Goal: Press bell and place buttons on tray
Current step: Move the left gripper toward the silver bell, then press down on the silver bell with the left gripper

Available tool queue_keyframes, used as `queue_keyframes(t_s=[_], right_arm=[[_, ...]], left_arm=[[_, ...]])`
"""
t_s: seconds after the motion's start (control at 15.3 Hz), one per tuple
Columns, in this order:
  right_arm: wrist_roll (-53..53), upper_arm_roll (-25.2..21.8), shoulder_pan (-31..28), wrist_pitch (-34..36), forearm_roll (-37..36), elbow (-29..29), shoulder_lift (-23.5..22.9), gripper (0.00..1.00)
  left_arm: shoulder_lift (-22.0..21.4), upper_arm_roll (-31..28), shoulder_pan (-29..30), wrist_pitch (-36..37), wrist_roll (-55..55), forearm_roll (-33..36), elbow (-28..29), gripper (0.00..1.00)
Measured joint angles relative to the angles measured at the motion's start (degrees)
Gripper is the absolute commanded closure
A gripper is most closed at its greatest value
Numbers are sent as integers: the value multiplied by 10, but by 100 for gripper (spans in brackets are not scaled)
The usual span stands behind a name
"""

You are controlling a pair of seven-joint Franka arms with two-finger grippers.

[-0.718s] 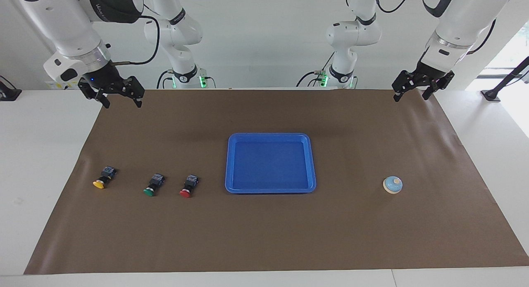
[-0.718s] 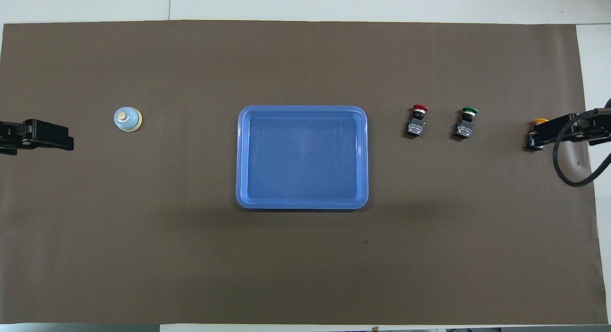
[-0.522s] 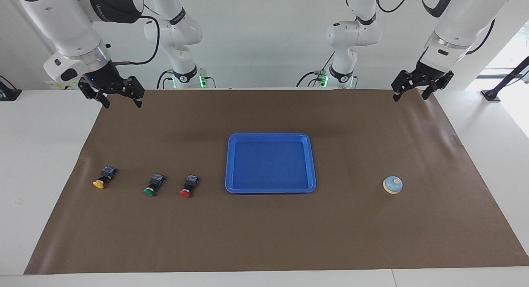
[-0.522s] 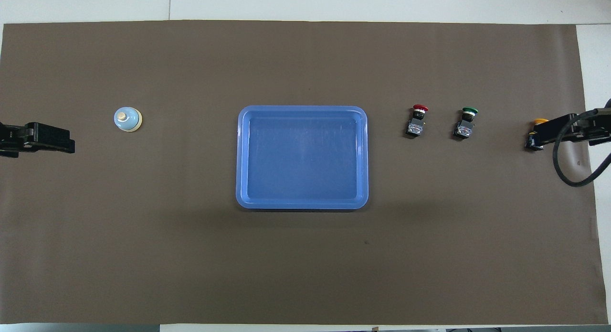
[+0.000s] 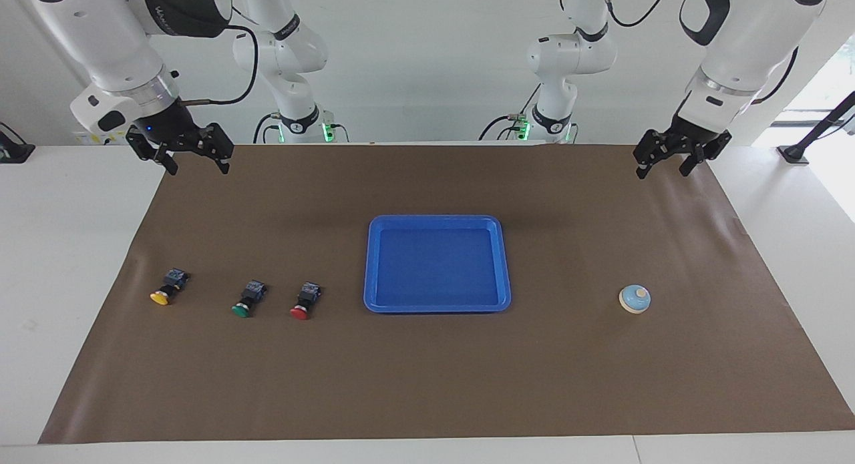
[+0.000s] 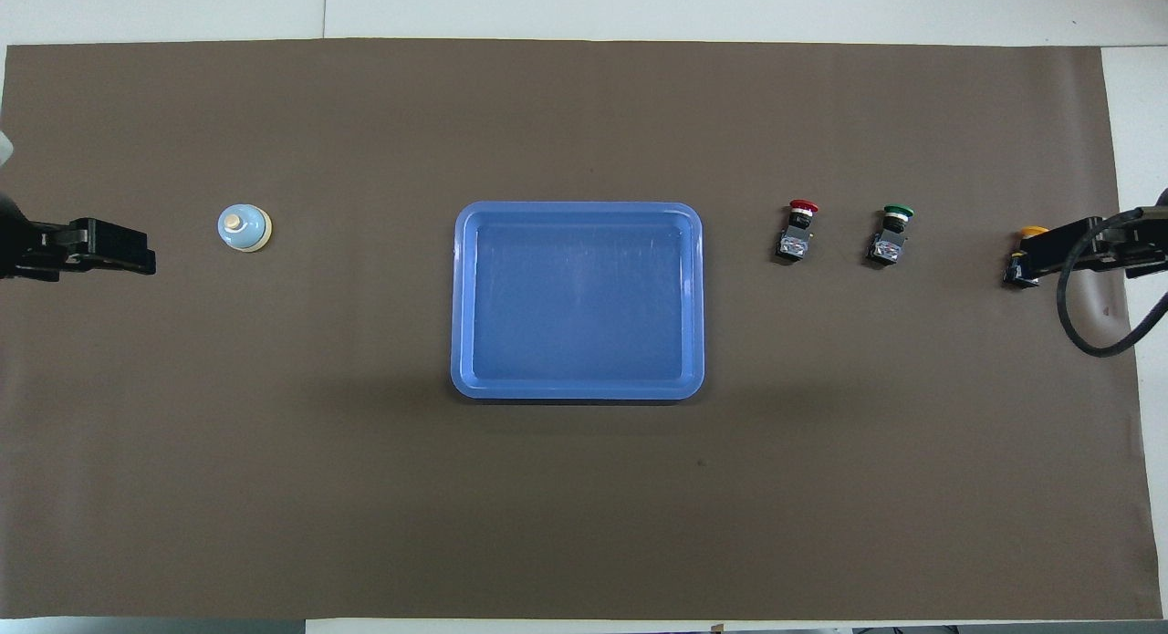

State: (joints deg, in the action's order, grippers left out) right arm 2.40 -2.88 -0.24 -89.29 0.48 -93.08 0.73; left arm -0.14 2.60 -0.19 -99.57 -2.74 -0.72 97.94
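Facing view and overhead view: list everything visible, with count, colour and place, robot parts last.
tray: one, blue, mid-table, empty.
bell: one, light blue with cream knob, toward the left arm's end.
buttons: three, yellow, green, red, in a row toward the right arm's end.
mat: one, brown, covering the table.
left gripper: black, open, raised over the mat's edge nearest the robots.
right gripper: black, open, raised over the mat's corner, waiting.

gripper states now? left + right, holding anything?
Left gripper: open, empty, raised over the mat's edge at its own end.
Right gripper: open, empty, waiting raised at its end.
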Motion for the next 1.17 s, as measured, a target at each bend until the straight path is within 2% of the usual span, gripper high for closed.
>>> queue_keyframes(t_s=[0.26,0.39,0.91,1.17], right_arm=[[0,0,0,0,0,0,0,0],[0,0,0,0,0,0,0,0],[0,0,0,0,0,0,0,0],[0,0,0,0,0,0,0,0]], left_arm=[[87,-1,10,-77,4,0,2,100],[118,-1,14,-110,5,0,2,100],[217,-1,25,-245,11,0,14,100],[231,-1,31,-270,17,0,23,100]])
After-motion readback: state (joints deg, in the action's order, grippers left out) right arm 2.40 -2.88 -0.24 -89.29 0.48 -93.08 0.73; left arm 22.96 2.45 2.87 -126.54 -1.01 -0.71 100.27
